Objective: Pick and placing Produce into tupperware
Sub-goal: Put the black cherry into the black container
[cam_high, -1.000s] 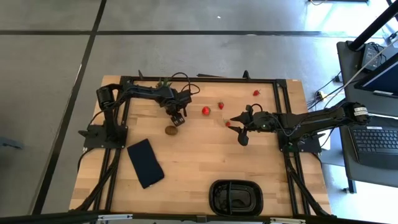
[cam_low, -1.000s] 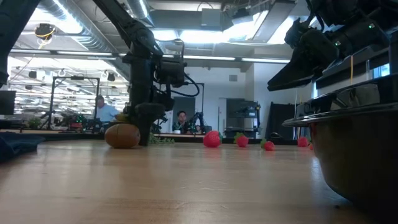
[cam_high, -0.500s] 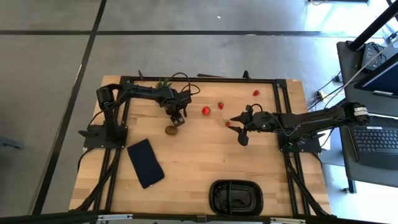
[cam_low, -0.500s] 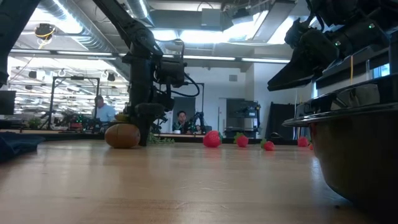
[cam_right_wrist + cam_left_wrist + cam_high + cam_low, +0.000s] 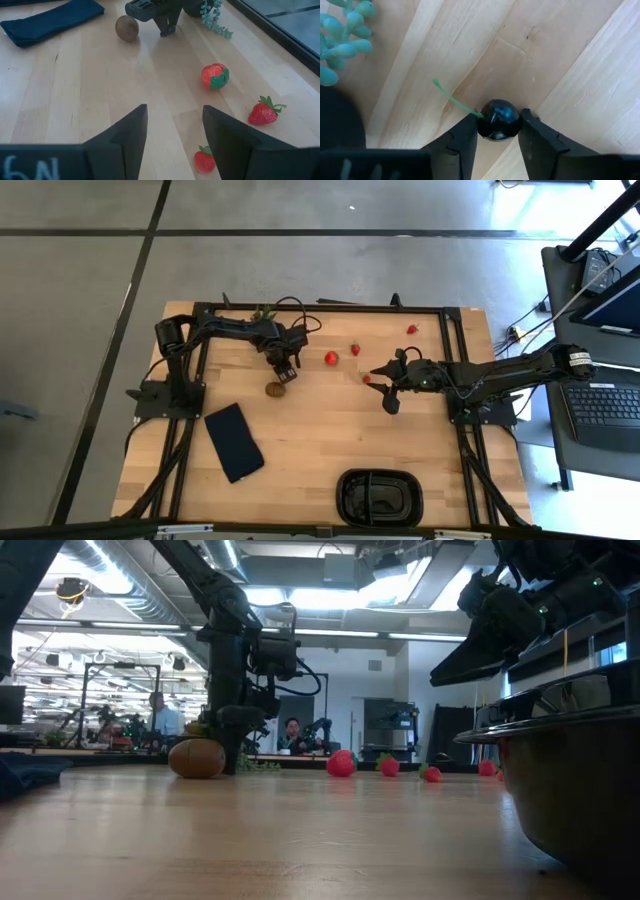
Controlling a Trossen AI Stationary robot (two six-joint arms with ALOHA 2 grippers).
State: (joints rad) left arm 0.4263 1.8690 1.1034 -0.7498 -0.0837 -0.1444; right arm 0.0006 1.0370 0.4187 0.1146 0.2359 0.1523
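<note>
No arm movement since the previous views. The left gripper (image 5: 496,137) has now clenched on a dark berry (image 5: 499,119) at table level, kiwi (image 5: 275,389) just beside it. The right gripper (image 5: 172,132) hangs released above a strawberry (image 5: 205,161). Transfer to the tupperware (image 5: 380,496) appears pending.

Left hand (image 5: 496,135) pinched closed, right hand (image 5: 172,125) spread.

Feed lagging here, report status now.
Left gripper shut on small dark stemmed berry, beside brown oval kiwi. Right gripper open over red strawberry. Black compartmented plastic tray empty.
</note>
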